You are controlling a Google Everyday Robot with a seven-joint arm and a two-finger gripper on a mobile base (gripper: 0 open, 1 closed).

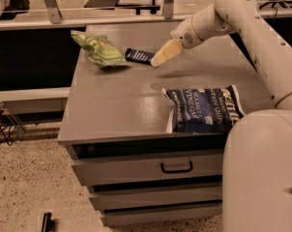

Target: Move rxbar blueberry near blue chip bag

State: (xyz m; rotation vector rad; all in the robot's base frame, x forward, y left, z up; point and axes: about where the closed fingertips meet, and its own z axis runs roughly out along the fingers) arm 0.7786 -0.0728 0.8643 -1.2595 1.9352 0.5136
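Observation:
The rxbar blueberry [138, 55] is a small flat dark navy bar lying at the back of the grey cabinet top [117, 100]. The blue chip bag [204, 109] lies flat near the front right edge. My gripper [159, 58] hangs from the white arm that comes in from the upper right. Its tan tip is right at the bar's right end and covers that end.
A green chip bag [99, 50] lies at the back left, just left of the bar. The cabinet has drawers below, one with a black handle [176, 167]. The robot's white body [262, 173] fills the lower right. A rail [88, 21] runs behind the cabinet.

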